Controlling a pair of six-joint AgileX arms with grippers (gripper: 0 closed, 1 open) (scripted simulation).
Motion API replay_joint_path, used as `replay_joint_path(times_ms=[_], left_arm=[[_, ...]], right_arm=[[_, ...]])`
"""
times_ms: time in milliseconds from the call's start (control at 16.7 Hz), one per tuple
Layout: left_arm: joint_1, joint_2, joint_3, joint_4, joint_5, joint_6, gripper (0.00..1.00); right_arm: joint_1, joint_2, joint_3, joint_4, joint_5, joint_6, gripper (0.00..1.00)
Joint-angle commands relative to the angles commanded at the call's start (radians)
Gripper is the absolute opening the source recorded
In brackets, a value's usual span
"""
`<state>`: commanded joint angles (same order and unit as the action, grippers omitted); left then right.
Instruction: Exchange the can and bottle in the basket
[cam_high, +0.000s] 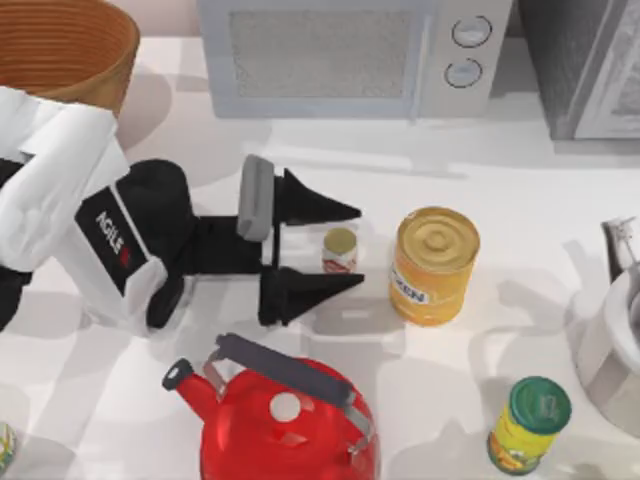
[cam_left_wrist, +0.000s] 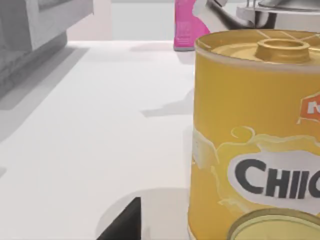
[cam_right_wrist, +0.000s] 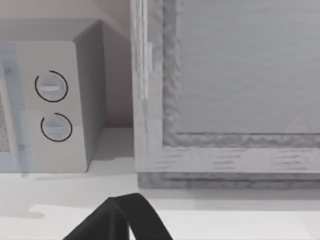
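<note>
- The basket (cam_high: 62, 48) stands at the table's far left corner, well apart from the working area; only part of its rim and ribbed inside is in frame, so its contents cannot be told.
- The left arm reaches rightward across the middle of the table, low and level, so that its gripper (cam_high: 345, 246) comes at the bottle from the side.
- The fingers are spread open, one tip on the far side of the bottle (cam_high: 340, 249) and one on the near side, with gaps on both; to my eye this is the pose for closing on it, and the grasp is not yet made.
- The bottle stands upright on the table between those tips, outside the basket, just left of the can (cam_high: 433, 265).
- The can is also upright on the table, close beyond the fingertips; in the left wrist view its yellow wall (cam_left_wrist: 255, 135) looms right ahead, so a further push forward risks nudging it.
- A red kettle (cam_high: 285, 420) sits just nearer than the gripper, a green-lidded yellow tin (cam_high: 528, 425) at near right.
- The right arm is parked at the right; its wrist view shows one dark finger (cam_right_wrist: 120, 220), and I cannot tell its state.
- The table (cam_high: 500, 170) is plain white; a microwave (cam_high: 350, 55) stands along the back, a steel pot (cam_high: 615, 340) at the right edge.
</note>
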<state>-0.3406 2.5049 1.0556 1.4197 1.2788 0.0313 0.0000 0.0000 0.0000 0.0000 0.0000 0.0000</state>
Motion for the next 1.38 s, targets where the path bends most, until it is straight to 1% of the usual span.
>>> replay_joint_path(times_ms=[480,660,840,1020,1200,1380], left_arm=[[0.003,0.0,0.0,0.0,0.0,0.0,1.0],[0.018,-0.061,-0.031,-0.041,-0.041,-0.003,1.0],[0.045,-0.218,-0.103,-0.137,-0.132,-0.007,1.0],[0.077,-0.468,-0.205,-0.276,-0.256,-0.009,1.0],[0.114,-0.808,-0.332,-0.447,-0.408,-0.011,1.0],[0.155,-1.203,-0.475,-0.64,-0.578,-0.013,1.0]], right_arm=[[0.0,0.0,0.0,0.0,0.0,0.0,1.0],[0.0,0.0,0.0,0.0,0.0,0.0,1.0],[0.0,0.0,0.0,0.0,0.0,0.0,1.0],[0.0,0.0,0.0,0.0,0.0,0.0,1.0],[0.0,0.0,0.0,0.0,0.0,0.0,1.0],[0.0,0.0,0.0,0.0,0.0,0.0,1.0]])
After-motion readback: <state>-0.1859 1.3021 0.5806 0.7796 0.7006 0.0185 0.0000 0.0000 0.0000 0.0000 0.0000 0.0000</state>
